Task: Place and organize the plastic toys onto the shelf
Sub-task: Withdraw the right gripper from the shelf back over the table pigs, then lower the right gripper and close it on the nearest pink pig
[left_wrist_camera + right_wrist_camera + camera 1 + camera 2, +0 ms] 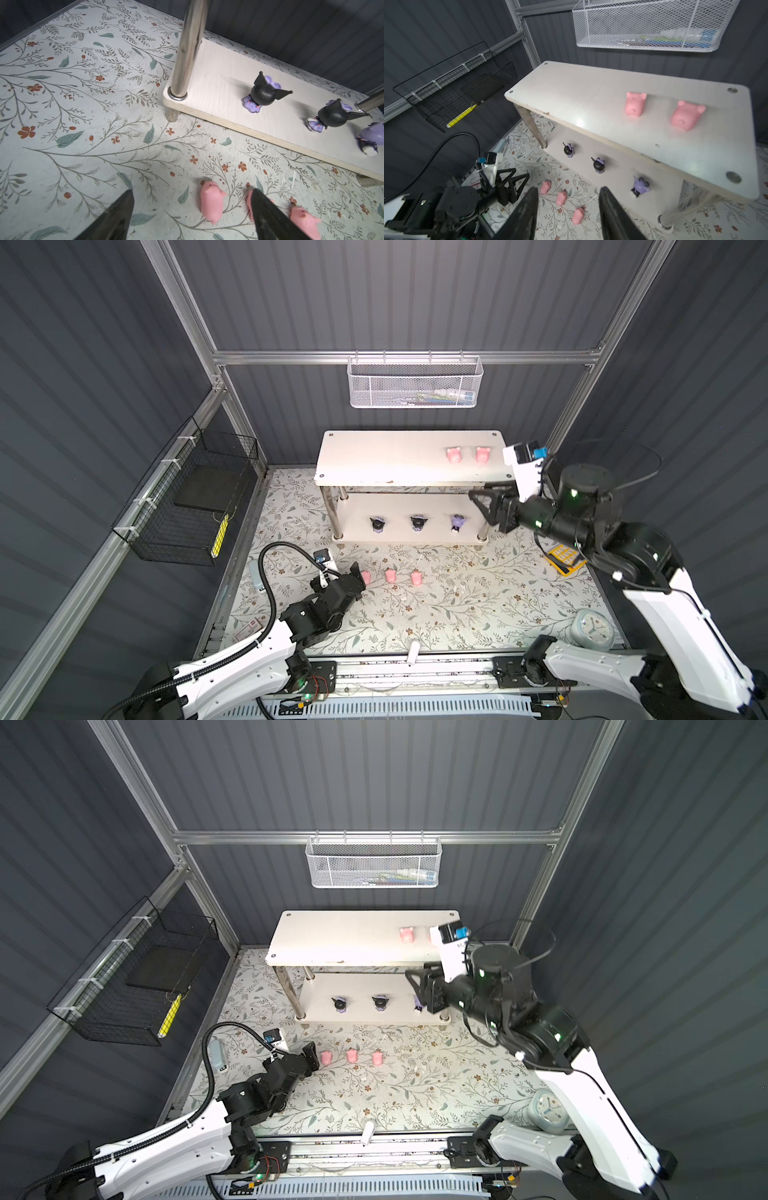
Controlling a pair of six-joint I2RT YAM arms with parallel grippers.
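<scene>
Left wrist view: my open left gripper faces a pink pig; one finger may knock the next pig. My right gripper hangs open, empty.

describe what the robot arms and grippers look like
The left arm and right arm have white shell links joined by black joints with green lights. The left gripper and right gripper have black triangular open-framed fingers. A black ribbed cable hose runs along the left arm; thin black wires arc behind the right. Each wrist has a white camera mount.
</scene>
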